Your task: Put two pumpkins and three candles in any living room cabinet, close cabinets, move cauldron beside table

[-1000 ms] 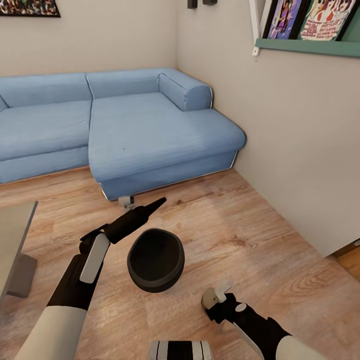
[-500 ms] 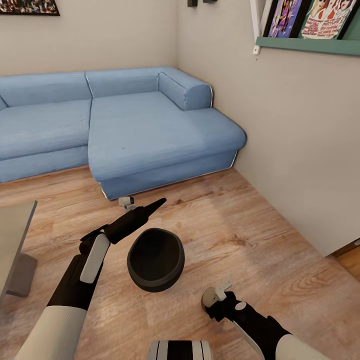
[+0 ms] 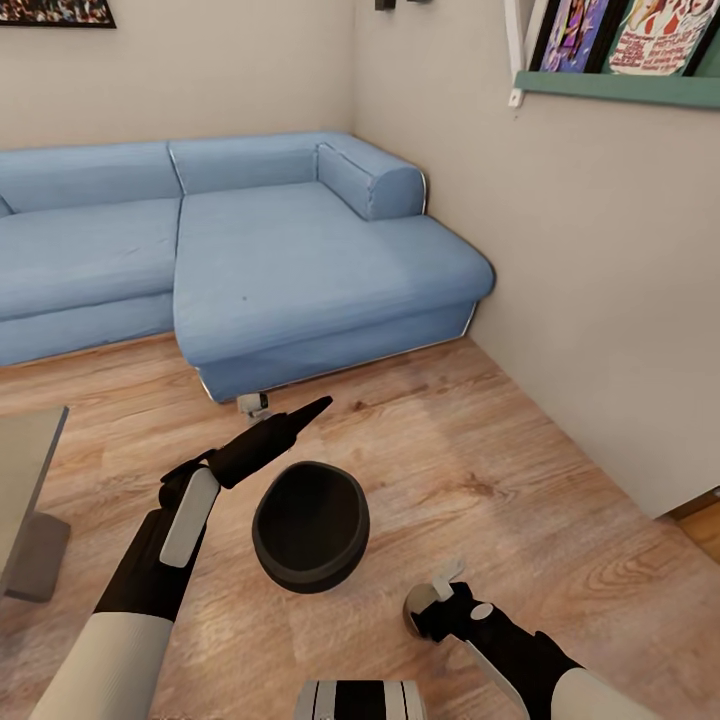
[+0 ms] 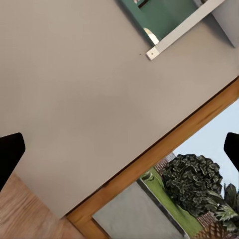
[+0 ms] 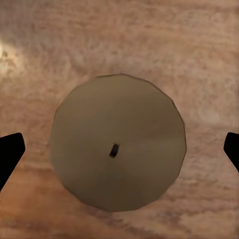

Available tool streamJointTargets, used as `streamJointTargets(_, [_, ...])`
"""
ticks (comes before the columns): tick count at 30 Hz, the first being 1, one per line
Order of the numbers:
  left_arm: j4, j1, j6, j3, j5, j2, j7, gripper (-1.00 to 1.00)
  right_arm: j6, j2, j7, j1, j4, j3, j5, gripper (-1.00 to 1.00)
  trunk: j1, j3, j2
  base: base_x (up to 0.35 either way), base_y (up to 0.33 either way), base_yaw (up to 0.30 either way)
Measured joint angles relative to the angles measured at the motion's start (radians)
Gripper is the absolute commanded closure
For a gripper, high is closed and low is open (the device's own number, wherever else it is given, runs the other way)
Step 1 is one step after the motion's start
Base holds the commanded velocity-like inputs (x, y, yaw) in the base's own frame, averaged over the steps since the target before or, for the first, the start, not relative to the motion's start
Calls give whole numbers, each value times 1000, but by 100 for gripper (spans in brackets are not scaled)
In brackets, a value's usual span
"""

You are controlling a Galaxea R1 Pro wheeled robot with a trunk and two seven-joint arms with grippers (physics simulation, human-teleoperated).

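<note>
The right gripper [image 5: 119, 149] is wide open; its two dark fingertips [image 5: 10, 152] stand far apart on either side of a candle [image 5: 117, 143]. The candle stands upright on the wood floor [image 3: 480, 470], directly under this gripper, and is not touched. In the head view the right arm is bent low, wrist pointing down, just beside the cauldron [image 3: 310, 526]. The left gripper [image 3: 300, 412] also looks open, though its jaws are hard to judge from the head view. The left arm reaches forward above the cauldron's rim, toward the blue sofa [image 3: 250, 260]. The cauldron sits upright on the floor, near the sofa's corner.
</note>
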Motion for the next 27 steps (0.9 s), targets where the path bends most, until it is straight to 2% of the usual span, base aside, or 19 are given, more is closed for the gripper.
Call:
streamJointTargets(10, [-4, 0, 0, -1, -1, -1, 0, -100, -1, 0, 0, 0, 0, 0, 0, -100, 5, -39, -2, 0, 0, 0])
streamJointTargets(22, [-8, 0, 2, -7, -1, -1, -30, -100, -2, 0, 0, 0, 0, 0, 0, -100, 4, -39, -2, 0, 0, 0])
streamJointTargets(27, [-8, 0, 2, -8, -1, -1, -31, -100, -2, 0, 0, 0, 0, 0, 0, -100, 6, -54, -3, 0, 0, 0])
